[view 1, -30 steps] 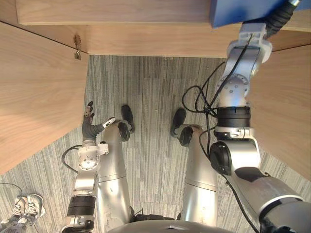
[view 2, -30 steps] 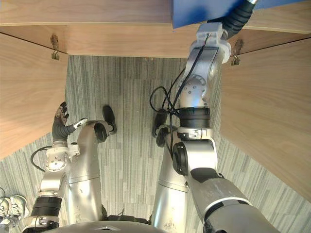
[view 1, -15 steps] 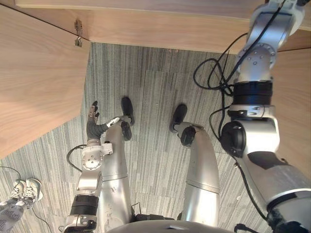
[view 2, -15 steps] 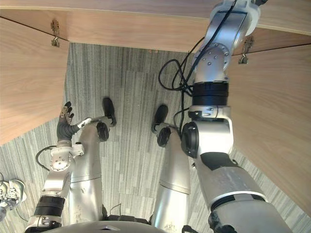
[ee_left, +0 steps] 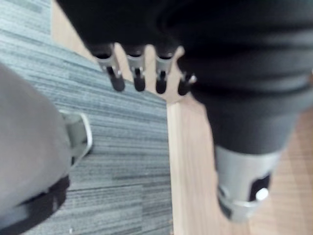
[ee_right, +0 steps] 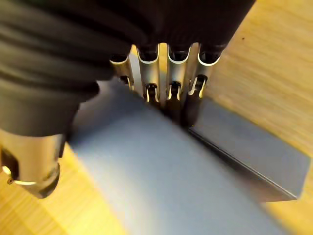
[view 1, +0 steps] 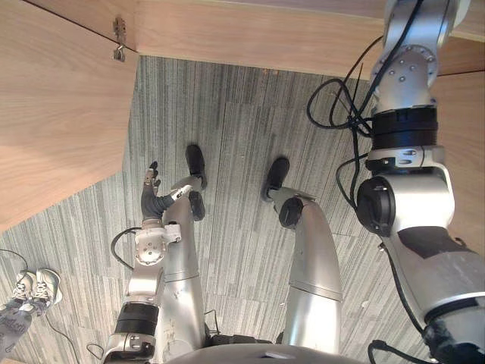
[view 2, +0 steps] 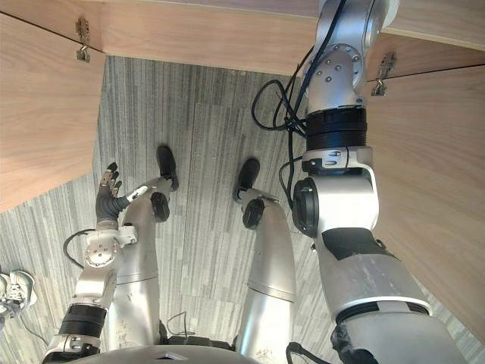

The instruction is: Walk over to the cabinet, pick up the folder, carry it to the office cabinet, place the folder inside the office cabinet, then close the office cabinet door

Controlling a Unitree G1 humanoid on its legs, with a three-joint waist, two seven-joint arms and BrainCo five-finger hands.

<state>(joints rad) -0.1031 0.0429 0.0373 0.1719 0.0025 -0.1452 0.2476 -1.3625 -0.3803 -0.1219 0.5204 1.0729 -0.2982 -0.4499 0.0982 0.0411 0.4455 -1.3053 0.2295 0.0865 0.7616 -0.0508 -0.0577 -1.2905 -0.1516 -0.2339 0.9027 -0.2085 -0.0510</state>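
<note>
Right hand (ee_right: 168, 73) curls its fingers over the blue-grey folder (ee_right: 161, 186), low on the office cabinet (ee_right: 274, 54) wood (inside, I think). Push it in flat, then let go slow. L hand (view 1: 150, 189) hangs loose, empty.

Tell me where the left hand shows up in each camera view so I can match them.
Left eye: left hand, open, left of centre over the carpet, by the left door edge.
Right eye: far left, by the same edge.
Left wrist: its fingers over carpet, wood beside.
Shared landmark: door edge meeting carpet.
</note>
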